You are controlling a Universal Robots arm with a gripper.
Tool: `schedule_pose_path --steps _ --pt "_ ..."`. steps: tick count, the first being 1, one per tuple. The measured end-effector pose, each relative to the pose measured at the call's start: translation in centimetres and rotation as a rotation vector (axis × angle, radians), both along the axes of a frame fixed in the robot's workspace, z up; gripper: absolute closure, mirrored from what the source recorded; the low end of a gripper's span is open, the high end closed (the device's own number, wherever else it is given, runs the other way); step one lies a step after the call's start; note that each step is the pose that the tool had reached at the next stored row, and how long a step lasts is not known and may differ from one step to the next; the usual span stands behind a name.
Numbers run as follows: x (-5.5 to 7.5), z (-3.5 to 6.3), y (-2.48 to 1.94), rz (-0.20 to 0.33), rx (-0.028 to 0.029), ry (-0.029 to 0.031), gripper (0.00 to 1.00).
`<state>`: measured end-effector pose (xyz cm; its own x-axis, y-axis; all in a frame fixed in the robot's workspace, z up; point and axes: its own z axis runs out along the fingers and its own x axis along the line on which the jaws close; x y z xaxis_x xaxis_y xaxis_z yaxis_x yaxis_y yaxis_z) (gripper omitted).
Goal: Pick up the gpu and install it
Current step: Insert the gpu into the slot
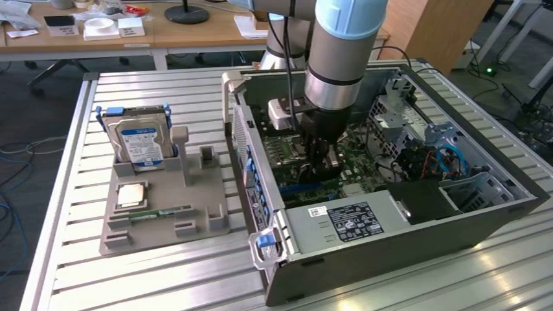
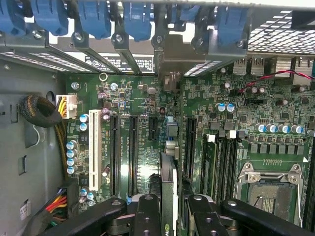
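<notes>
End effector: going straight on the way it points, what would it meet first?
Likely the motherboard: the gpu clamped in the end effector leads edge-on, so its far edge would reach the slots first; depth is unclear.

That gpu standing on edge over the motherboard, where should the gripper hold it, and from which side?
Its upper long edge, pinched across the two flat faces, from above. The gpu stands on edge, thin, its lower edge facing the motherboard slots, so that edge should stay free. The gripper grips it about this way.
</notes>
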<state>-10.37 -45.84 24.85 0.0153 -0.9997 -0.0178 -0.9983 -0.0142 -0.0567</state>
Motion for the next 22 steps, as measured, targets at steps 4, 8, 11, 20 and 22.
schedule_pose_path --steps 4,8,11,20,22 --pt "-0.07 0.00 0.00 0.002 0.0000 -0.0014 0.74" --pt "-0.08 0.00 0.00 0.002 0.0000 -0.0016 0.74" --pt "-0.08 0.00 0.00 0.002 0.0001 -0.0019 0.74" --pt "-0.08 0.33 0.00 0.002 0.0002 -0.0030 0.74" --pt "-0.10 0.34 0.00 0.002 -0.0001 -0.0104 0.74"
